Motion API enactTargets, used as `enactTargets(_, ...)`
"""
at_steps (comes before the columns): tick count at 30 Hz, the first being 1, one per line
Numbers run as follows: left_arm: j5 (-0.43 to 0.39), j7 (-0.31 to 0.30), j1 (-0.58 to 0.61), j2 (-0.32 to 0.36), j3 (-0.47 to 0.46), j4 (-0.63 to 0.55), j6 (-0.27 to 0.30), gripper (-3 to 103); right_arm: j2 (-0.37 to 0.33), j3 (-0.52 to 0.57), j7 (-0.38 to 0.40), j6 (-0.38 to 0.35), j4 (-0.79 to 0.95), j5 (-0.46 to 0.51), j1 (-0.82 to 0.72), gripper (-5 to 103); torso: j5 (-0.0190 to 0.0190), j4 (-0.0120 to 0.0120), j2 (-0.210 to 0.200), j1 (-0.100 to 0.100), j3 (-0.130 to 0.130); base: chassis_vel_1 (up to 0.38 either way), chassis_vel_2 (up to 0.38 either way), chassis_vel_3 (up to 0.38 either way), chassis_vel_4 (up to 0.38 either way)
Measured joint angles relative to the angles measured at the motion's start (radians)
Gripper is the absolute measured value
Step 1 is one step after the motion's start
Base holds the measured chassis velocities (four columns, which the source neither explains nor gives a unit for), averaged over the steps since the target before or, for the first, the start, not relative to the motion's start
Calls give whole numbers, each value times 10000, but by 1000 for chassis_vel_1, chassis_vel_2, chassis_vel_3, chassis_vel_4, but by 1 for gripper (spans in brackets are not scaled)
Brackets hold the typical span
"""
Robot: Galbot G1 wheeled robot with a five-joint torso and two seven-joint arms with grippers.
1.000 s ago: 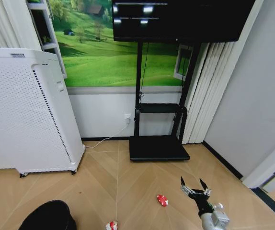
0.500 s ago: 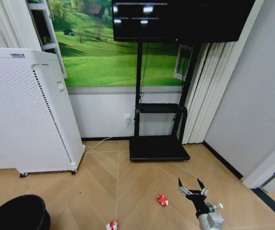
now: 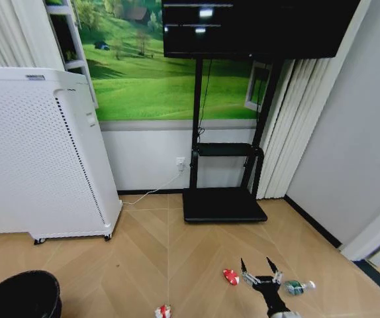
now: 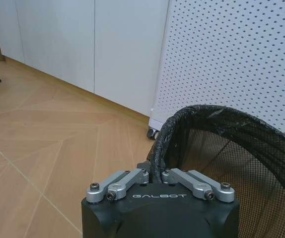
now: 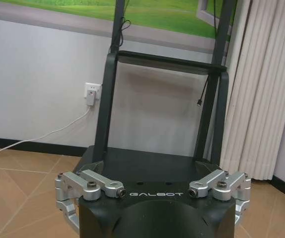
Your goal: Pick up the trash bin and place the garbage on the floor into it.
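Observation:
The black mesh trash bin hangs at the lower left of the head view. In the left wrist view my left gripper is shut on the trash bin's rim, its fingers pinched either side of the rim. The garbage lies on the wooden floor: a red-and-white wrapper, another red-and-white piece nearer me, and a clear bottle with a green label. My right gripper is open and hovers between the wrapper and the bottle. In the right wrist view its fingers are spread wide.
A large white perforated appliance on wheels stands at the left. A black TV stand with a flat base is against the far wall. A white cable runs along the skirting. A grey wall closes the right side.
The camera has shifted a little. The bin swung left in the left gripper. My right gripper moved left and lower, closer to the wrapper, and the bottle came into sight beside it.

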Motion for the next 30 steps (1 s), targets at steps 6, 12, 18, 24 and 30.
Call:
enactTargets(6,4,-5,-78,44,19,18,22,6,-3,9,8,9,-95,-34,20,100,0,1,2,1,0,249,245,-237,-245)
enactTargets(12,74,11,-70,-59,138,-43,9,6,-1,130,16,27,-227,-38,59,100,-2,2,4,1,2,313,296,-310,-299)
enactTargets(18,125,25,-99,-109,163,-119,0,6,23,78,35,282,-722,-107,73,100,-9,0,4,0,1,358,346,-356,-351)
enactTargets(24,195,87,-130,-91,222,-227,-5,6,-61,92,43,232,-1301,-234,324,100,-12,1,4,1,2,352,324,-334,-322)
enactTargets(30,568,306,-245,-98,377,-388,-101,6,-348,320,-421,-168,-2212,-633,430,100,0,8,4,1,3,144,107,-66,-133)
